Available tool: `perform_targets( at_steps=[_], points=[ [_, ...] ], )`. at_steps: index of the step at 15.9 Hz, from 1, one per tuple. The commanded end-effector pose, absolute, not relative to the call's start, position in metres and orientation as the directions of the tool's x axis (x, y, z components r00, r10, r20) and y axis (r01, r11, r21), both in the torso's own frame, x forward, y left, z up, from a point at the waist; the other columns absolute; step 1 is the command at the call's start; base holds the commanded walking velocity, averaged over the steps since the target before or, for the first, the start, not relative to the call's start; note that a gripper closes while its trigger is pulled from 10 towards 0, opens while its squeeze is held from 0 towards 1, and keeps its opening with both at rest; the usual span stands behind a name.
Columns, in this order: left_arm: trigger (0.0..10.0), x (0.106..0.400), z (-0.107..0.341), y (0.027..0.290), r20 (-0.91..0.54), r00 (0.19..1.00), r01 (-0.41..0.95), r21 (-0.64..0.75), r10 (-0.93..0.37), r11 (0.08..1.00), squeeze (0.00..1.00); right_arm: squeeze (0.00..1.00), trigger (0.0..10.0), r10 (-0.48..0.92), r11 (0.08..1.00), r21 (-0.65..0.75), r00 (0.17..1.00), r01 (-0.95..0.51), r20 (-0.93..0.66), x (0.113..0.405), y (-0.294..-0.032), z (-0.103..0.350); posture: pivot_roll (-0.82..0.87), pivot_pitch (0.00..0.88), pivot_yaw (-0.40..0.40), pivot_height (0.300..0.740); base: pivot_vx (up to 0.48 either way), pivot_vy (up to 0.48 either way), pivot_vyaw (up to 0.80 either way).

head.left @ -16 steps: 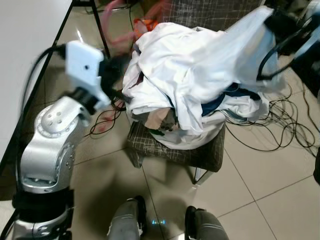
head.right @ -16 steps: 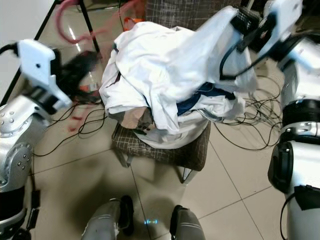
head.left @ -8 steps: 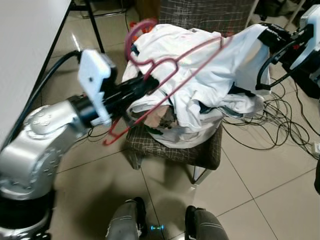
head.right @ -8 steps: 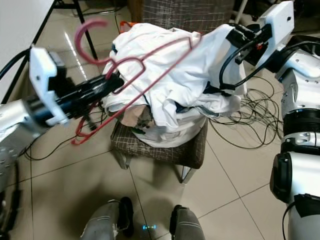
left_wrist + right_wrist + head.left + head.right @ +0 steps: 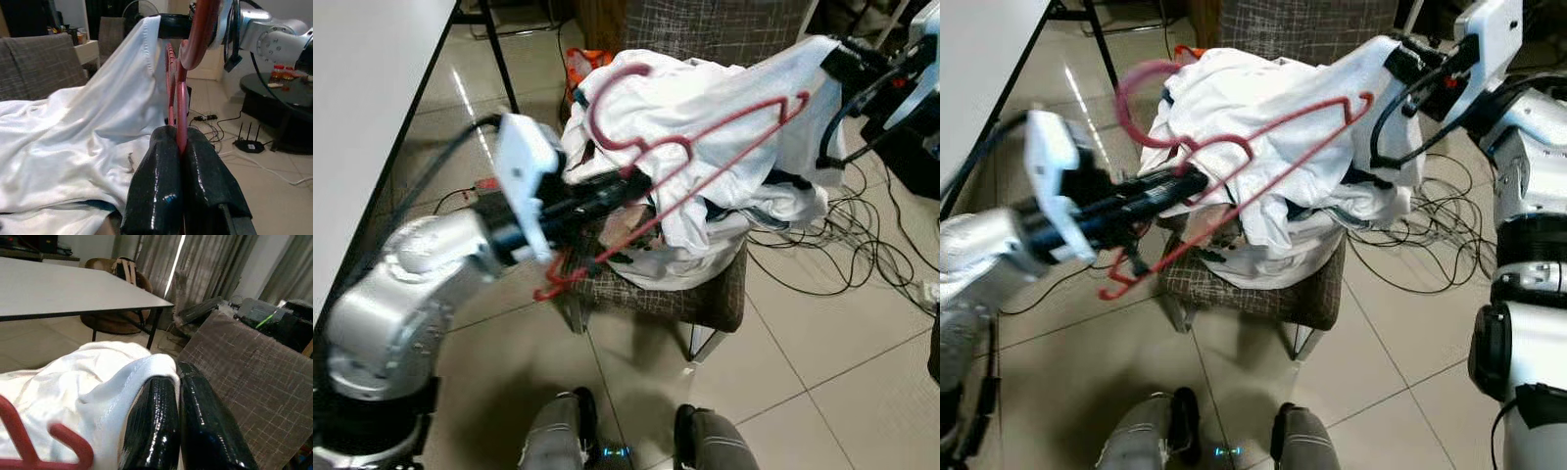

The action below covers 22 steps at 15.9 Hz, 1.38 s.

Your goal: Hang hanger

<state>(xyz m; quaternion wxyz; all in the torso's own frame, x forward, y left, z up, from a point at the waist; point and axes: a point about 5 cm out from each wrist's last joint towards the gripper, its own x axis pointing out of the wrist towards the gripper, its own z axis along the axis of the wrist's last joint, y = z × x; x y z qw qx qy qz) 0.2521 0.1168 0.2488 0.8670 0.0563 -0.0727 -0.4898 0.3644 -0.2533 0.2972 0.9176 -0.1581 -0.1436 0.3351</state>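
Observation:
A red plastic hanger [image 5: 685, 157] is held over a heap of white clothes [image 5: 695, 186] on a chair. My left gripper [image 5: 631, 191] is shut on the hanger's upper part by the base of the hook, with the hook curling up at the far left; the left wrist view shows the hanger [image 5: 182, 93] pinched between the black fingers [image 5: 161, 186]. My right gripper [image 5: 1408, 61] is shut on the edge of a white garment [image 5: 1371, 108], lifting it at the right of the heap. In the right wrist view the white hem [image 5: 146, 369] lies pinched between the fingertips. The hanger's far end reaches close to that lifted cloth.
The chair [image 5: 705, 294] has a dark checked seat and backrest. A white table [image 5: 362, 88] with black legs stands on my left. Black cables [image 5: 862, 245] lie tangled on the tiled floor to the right. My feet [image 5: 626, 441] stand just before the chair.
My left arm has swung the hanger rightward and back towards me, from beside the chair to over the clothes heap. The right gripper has kept the white garment lifted.

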Motion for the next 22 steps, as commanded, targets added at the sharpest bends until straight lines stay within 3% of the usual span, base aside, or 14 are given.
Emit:
perform_targets(
  at_steps=[1, 4, 7, 11, 15, 17, 18, 20, 22],
  points=[
    [10.0, 0.251, 0.25, 0.112, 0.062, 0.491, 0.847, 0.197, -0.869, 0.493, 0.0, 0.0, 0.0, 0.676, 0.715, -0.392, 0.717, -0.579, 0.173, 0.362, -0.251, 0.302, -0.13, 0.154, 0.003, 0.74, 0.0, 0.0, 0.0],
    [10.0, 0.25, 0.25, 0.105, 0.08, 0.478, 0.857, 0.178, -0.875, 0.484, 0.0, 0.0, 0.0, 0.677, 0.713, -0.391, 0.717, -0.582, 0.168, 0.36, -0.252, 0.303, -0.12, 0.154, 0.004, 0.74, 0.0, 0.0, 0.0],
    [10.0, 0.266, 0.246, 0.103, 0.084, 0.598, 0.772, 0.207, -0.797, 0.601, 0.0, 0.0, 0.0, 0.693, 0.699, -0.389, 0.703, -0.6, 0.16, 0.357, -0.249, 0.301, -0.13, 0.153, 0.004, 0.74, 0.0, 0.0, 0.0],
    [10.0, 0.27, 0.248, 0.094, 0.125, 0.609, 0.763, 0.174, -0.783, 0.622, 0.0, 0.0, 0.0, 0.699, 0.695, -0.382, 0.697, -0.61, 0.158, 0.354, -0.247, 0.299, -0.13, 0.153, 0.002, 0.74, 0.0, 0.0, 0.0],
    [10.0, 0.263, 0.243, 0.068, 0.154, 0.492, 0.846, 0.149, -0.857, 0.513, 0.0, 0.0, 0.0, 0.702, 0.694, -0.374, 0.694, -0.615, 0.162, 0.354, -0.245, 0.3, -0.13, 0.148, -0.002, 0.74, 0.0, 0.0, 0.0],
    [10.0, 0.259, 0.236, 0.055, 0.1, 0.378, 0.895, 0.216, -0.92, 0.391, 0.0, 0.0, 0.0, 0.704, 0.693, -0.37, 0.691, -0.619, 0.162, 0.354, -0.245, 0.299, -0.13, 0.142, 0.0, 0.74, 0.0, 0.0, 0.0],
    [10.0, 0.26, 0.232, 0.053, 0.078, 0.372, 0.894, 0.238, -0.925, 0.38, 0.0, 0.0, 0.0, 0.705, 0.692, -0.369, 0.69, -0.62, 0.161, 0.354, -0.244, 0.299, -0.13, 0.142, 0.0, 0.74, 0.0, 0.0, 0.0],
    [10.0, 0.277, 0.229, 0.048, 0.094, 0.444, 0.848, 0.276, -0.891, 0.452, 0.0, 0.0, 0.0, 0.721, 0.677, -0.369, 0.675, -0.637, 0.157, 0.352, -0.241, 0.298, -0.14, 0.138, 0.009, 0.74, 0.0, 0.0, 0.0],
    [10.0, 0.282, 0.227, 0.048, 0.082, 0.438, 0.836, 0.33, -0.895, 0.439, 0.0, 0.0, 0.0, 0.729, 0.668, -0.371, 0.668, -0.646, 0.151, 0.35, -0.24, 0.297, -0.14, 0.135, 0.009, 0.74, 0.0, 0.0, 0.0]
  ],
)
